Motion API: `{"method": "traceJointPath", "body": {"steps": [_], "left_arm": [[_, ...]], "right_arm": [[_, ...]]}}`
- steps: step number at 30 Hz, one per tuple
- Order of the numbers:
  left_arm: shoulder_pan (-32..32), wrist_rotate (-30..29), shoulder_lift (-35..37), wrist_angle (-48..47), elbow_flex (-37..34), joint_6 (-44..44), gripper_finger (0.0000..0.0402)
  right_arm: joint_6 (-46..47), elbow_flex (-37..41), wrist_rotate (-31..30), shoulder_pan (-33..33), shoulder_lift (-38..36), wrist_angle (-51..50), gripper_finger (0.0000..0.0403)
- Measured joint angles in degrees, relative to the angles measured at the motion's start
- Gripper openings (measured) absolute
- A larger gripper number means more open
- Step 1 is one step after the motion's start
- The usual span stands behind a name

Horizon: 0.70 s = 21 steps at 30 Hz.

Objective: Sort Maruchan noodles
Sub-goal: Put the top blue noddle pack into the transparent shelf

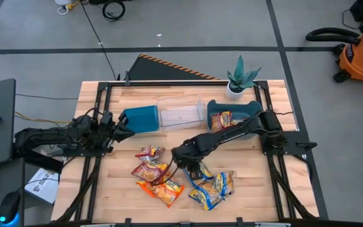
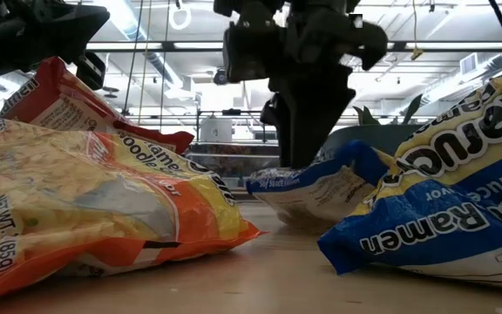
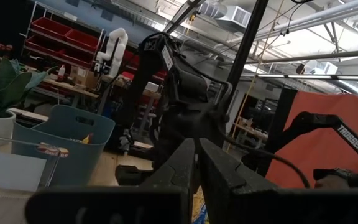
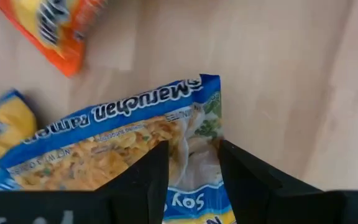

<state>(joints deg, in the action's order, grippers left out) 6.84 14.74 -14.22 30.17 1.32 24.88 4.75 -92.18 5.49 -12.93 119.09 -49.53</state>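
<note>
Blue-and-yellow noodle packet (image 4: 166, 134) sits between the right end effector (image 4: 193, 163) fingers — spread apart, pinching nothing.

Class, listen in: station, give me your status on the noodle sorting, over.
Right end effector open, straddling a blue packet on the table. Left end effector shut, waiting by the teal bin. Nothing in the way.

The right arm stretches diagonally across the tabletop with its tool (image 1: 191, 169) pointed down and its fingers (image 4: 143, 175) spread apart, while the left arm waits folded at its side, tool (image 1: 122, 127) closed.
</note>
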Motion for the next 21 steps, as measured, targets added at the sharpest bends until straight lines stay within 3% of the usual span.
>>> {"method": "traceJointPath", "body": {"steps": [7,21], "left_arm": [[0.0,0.0,0.0,0.0,0.0,0.0,0.0027],[0.0,0.0,0.0,0.0,0.0,0.0,0.0027]], "right_arm": [[-3.3,0.1,-5.2,0.3,-0.4,-0.7,0.0108],[-6.5,0.2,-6.1,5.0,-0.6,-4.4,0.0007]]}}
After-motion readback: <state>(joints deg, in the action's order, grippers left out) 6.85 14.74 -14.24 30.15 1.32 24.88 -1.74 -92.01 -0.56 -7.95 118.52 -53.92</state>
